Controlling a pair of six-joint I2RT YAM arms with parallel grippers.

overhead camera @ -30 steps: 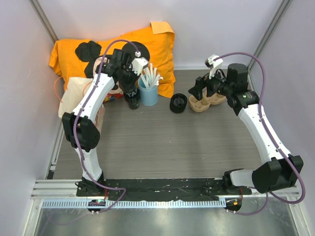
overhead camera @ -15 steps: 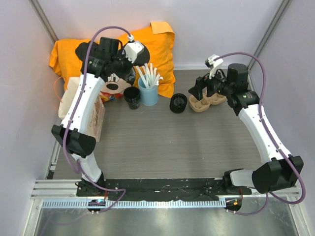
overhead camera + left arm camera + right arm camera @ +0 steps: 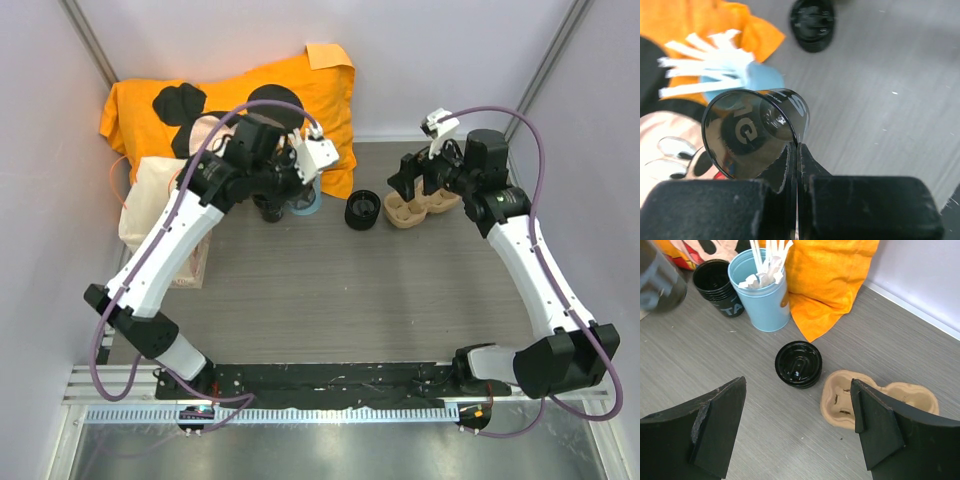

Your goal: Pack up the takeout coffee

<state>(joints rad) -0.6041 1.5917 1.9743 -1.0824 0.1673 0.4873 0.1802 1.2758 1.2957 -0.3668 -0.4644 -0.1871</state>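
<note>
A dark translucent takeout coffee cup (image 3: 755, 132) with white lettering hangs tilted in the air, open-mouthed and without a lid. My left gripper (image 3: 797, 147) is shut on its rim, above the blue cup of white sticks (image 3: 740, 75). The same cup shows as a dark blur (image 3: 657, 282) in the right wrist view. A squat round black ridged lid piece (image 3: 798, 364) (image 3: 362, 210) sits on the table. My right gripper (image 3: 798, 381) stands open above it with nothing between its fingers. A tan pulp cup carrier (image 3: 832, 390) (image 3: 408, 213) lies just right of the lid piece.
A stack of black cups (image 3: 717, 285) (image 3: 268, 207) stands left of the blue cup (image 3: 762, 295). An orange cartoon-print bag (image 3: 320, 90) lies along the back wall. A beige paper bag (image 3: 150, 195) sits at the left edge.
My left arm has lifted off the black cup stack and swung right, over the blue cup, carrying a cup. The right arm has hardly moved.
</note>
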